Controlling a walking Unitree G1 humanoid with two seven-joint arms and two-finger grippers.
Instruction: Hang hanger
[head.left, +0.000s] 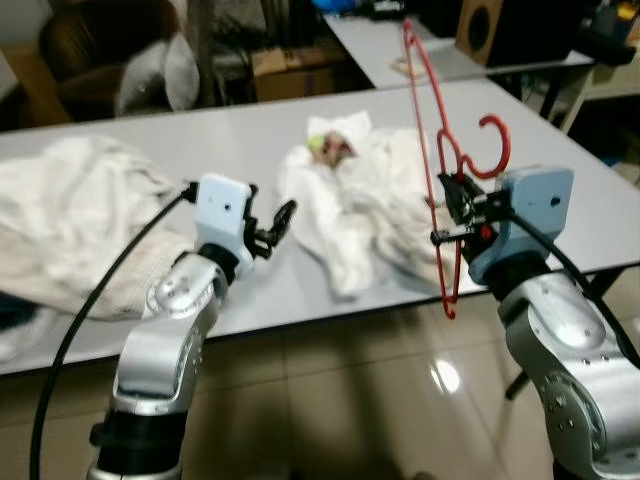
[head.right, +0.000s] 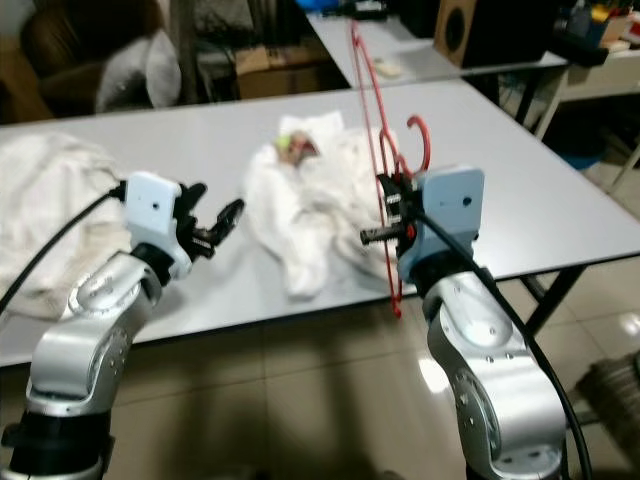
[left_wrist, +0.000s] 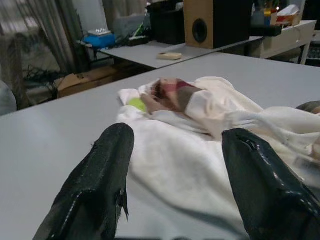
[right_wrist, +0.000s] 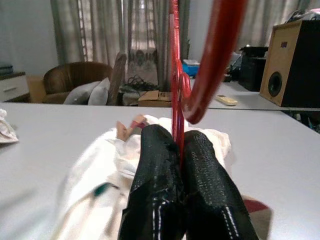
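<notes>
A grey worktop (head.left: 560, 190) spans the room, heaped with white laundry (head.left: 370, 190). The red hanger (head.left: 441, 170) stands near-upright over its right near edge, clamped low on its frame by the right gripper (head.left: 447, 215); no rail shows. The left gripper (head.left: 272, 228) hovers spread, empty.

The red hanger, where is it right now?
The red hanger is pinched in the robot's right hand, held upright over the near edge of the grey table, just right of the white clothes.
</notes>
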